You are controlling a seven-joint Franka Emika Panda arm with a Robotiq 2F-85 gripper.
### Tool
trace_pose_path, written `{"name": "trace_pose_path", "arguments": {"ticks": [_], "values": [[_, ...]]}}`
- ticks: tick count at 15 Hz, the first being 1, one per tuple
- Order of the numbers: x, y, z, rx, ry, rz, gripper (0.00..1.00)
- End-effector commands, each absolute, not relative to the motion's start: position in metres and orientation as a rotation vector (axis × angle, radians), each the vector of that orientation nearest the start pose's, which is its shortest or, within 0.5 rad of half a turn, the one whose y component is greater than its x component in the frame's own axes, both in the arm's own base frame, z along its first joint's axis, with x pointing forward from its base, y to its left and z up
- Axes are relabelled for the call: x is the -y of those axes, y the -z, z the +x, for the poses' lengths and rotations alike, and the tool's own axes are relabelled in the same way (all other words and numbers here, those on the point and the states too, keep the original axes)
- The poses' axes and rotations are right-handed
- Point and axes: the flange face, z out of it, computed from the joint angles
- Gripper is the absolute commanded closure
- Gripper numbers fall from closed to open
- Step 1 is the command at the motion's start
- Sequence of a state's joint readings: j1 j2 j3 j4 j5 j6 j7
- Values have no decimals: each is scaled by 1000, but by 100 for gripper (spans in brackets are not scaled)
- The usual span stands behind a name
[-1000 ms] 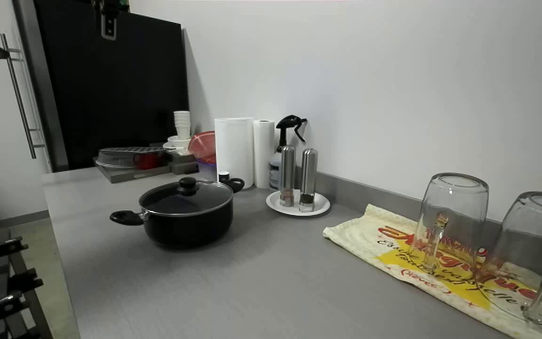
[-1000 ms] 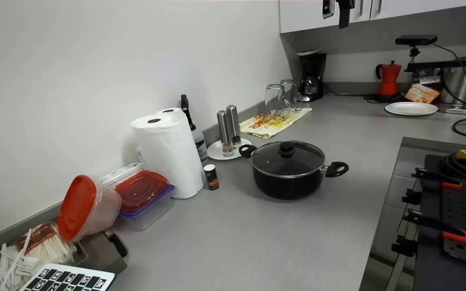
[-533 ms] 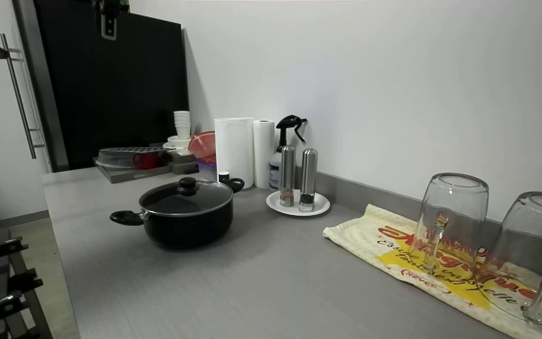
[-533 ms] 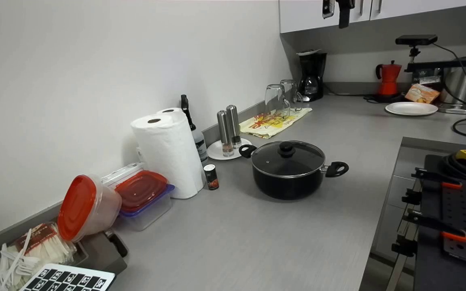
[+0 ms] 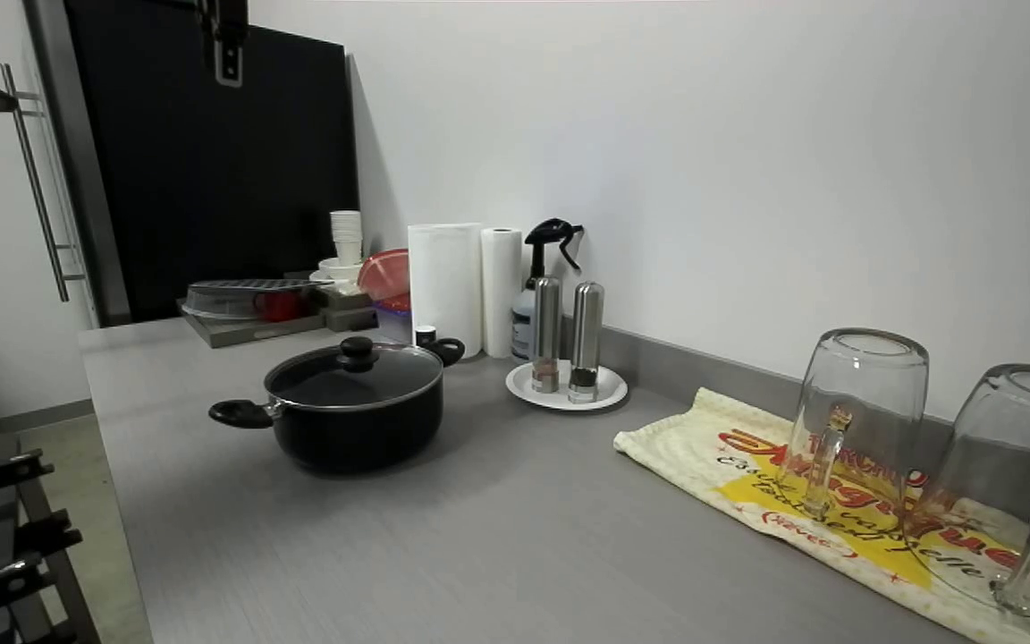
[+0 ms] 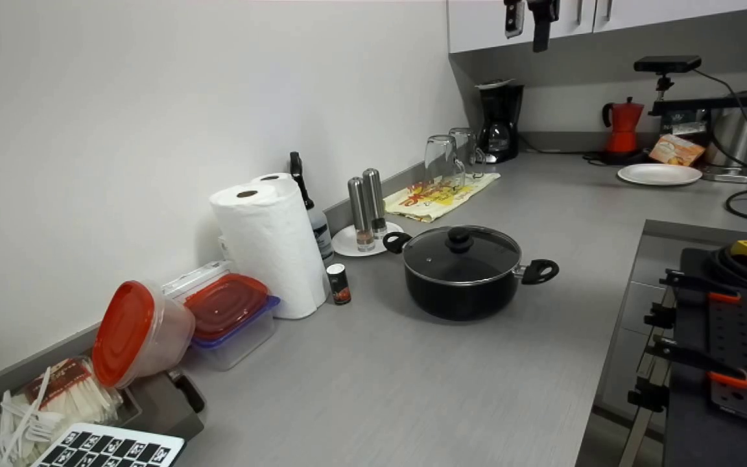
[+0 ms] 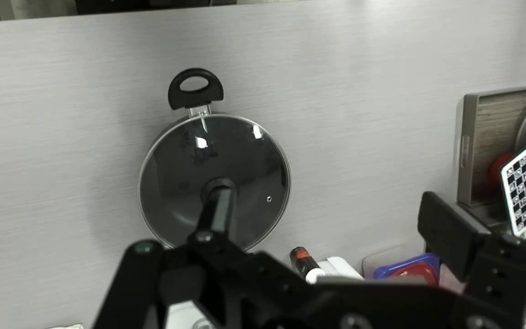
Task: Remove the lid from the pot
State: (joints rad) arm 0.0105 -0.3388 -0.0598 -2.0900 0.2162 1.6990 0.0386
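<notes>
The black pot stands upright on the grey counter in both exterior views (image 5: 363, 440) (image 6: 461, 299); in the wrist view its near side handle shows (image 7: 181, 98). The glass lid with silver rim and black knob sits flat on the pot in both exterior views (image 5: 327, 386) (image 6: 477, 264) and in the wrist view (image 7: 244, 155). My gripper (image 7: 323, 201) is wide open and empty, high above the counter. In the wrist view one finger overlaps the lid's knob, the other is far right. Its fingertips show at the top edge of an exterior view (image 6: 527, 40); another exterior view shows one fingertip (image 5: 229, 76).
Paper towel rolls (image 6: 276, 246), a small spice jar (image 6: 338, 284) and two mills on a white plate (image 5: 566, 394) stand near the pot, along the wall. Glass mugs (image 5: 855, 420) stand on a cloth (image 5: 703, 438). Lidded plastic containers (image 6: 146, 331) lie farther along.
My gripper stays still at first, then moves slightly down and sideways: rightward in an exterior view, leftward in another. It stays open. The pot and lid have not moved.
</notes>
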Motion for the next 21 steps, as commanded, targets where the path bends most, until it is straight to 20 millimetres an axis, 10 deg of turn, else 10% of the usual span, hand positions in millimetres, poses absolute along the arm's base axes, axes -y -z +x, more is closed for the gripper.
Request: {"name": "trace_pose_path", "arguments": {"ticks": [1,8,21], "values": [[9,-542,488,-245,72,-2912,0],[26,-463,538,-370,194,-2992,0],[-14,-337,543,-340,-76,-3111,0]]}}
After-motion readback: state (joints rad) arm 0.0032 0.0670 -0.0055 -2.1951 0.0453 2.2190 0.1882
